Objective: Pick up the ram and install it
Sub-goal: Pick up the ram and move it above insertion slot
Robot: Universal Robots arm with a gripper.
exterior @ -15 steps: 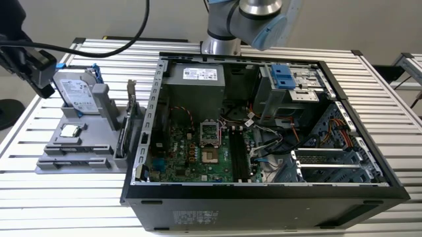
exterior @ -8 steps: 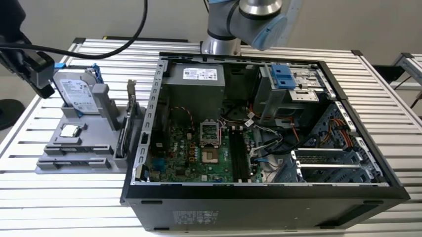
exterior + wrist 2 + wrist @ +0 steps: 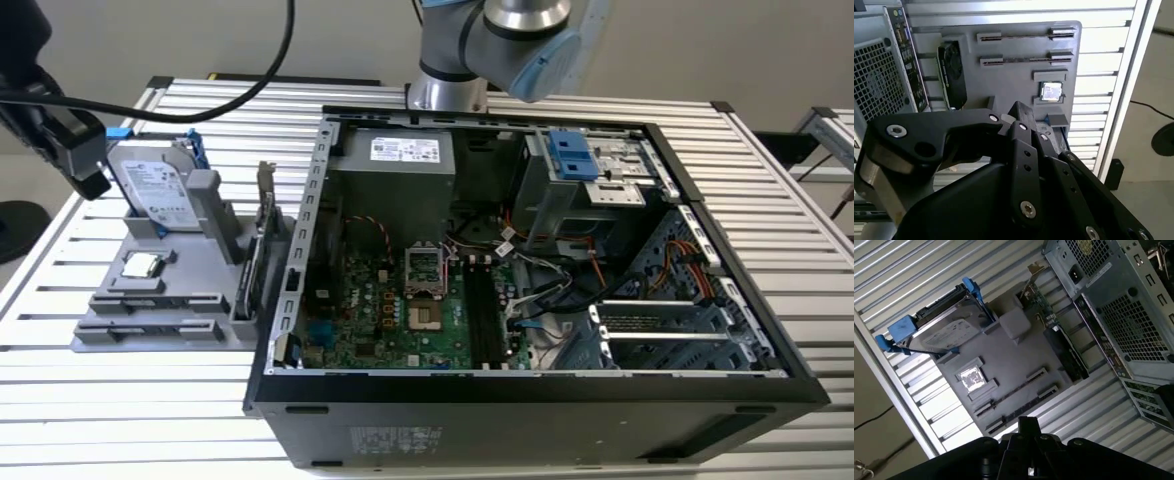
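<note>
In the exterior view, the black robot gripper point(image 3: 88, 180) hangs at the exterior view's left, above the grey plastic parts holder point(image 3: 94, 338). The holder stands on the slatted aluminium table point(image 3: 134, 400) beside the open black computer case point(image 3: 534, 430).

In the second wrist view, the gripper point(image 3: 1021, 110) has its fingers pressed together with nothing between them.

In the first wrist view, the ram point(image 3: 1021, 410) appears as a thin dark strip, edge-up, in the holder's point(image 3: 1019, 360) slot farthest from the silver hard drive with blue rails point(image 3: 944, 332). It is apart from the gripper point(image 3: 1027, 422).
</note>
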